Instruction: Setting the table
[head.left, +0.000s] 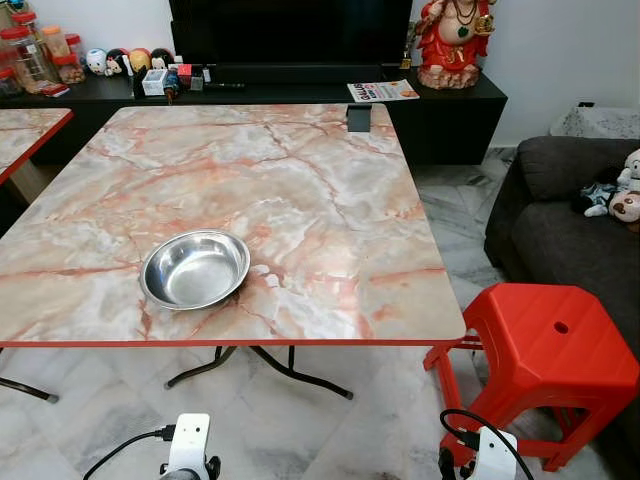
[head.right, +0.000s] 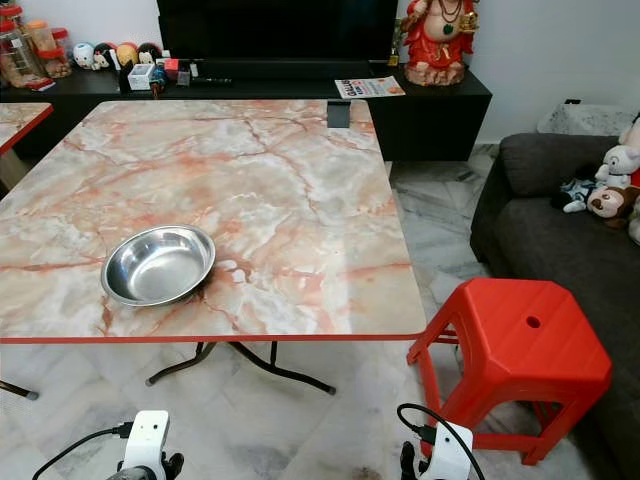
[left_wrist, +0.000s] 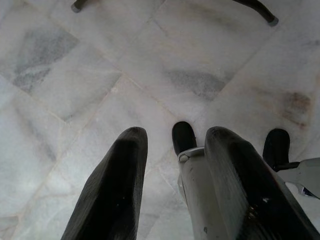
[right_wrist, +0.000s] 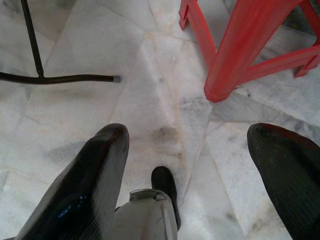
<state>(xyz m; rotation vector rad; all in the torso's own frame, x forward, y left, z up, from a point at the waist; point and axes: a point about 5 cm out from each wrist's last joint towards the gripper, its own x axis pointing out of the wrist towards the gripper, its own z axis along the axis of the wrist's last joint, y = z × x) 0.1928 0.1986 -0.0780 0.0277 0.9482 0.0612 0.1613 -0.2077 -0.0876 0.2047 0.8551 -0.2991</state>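
Observation:
A shiny steel bowl (head.left: 195, 268), with nothing in it, sits on the marble-patterned table (head.left: 300, 180) close to the red front edge, left of centre. Both arms hang low in front of the table, over the white marble floor. Their white wrists (head.left: 188, 448) (head.left: 490, 455) show at the bottom of the left eye view. My left gripper (left_wrist: 177, 139) is open with nothing between its black fingers (left_wrist: 125, 170). My right gripper (right_wrist: 192, 135) is open wider, and its fingers (right_wrist: 100, 165) point down at the floor tiles near the stool's leg.
A red plastic stool (head.left: 555, 350) stands at the table's right front corner. Behind it is a grey sofa (head.left: 550, 230) with soft toys (head.left: 620, 195). A black console (head.left: 300, 92) with jars (head.left: 35, 55) and a red statue (head.left: 455, 40) lines the far wall. A second table (head.left: 25, 135) is at the left. Black table legs (head.left: 260, 365) spread underneath.

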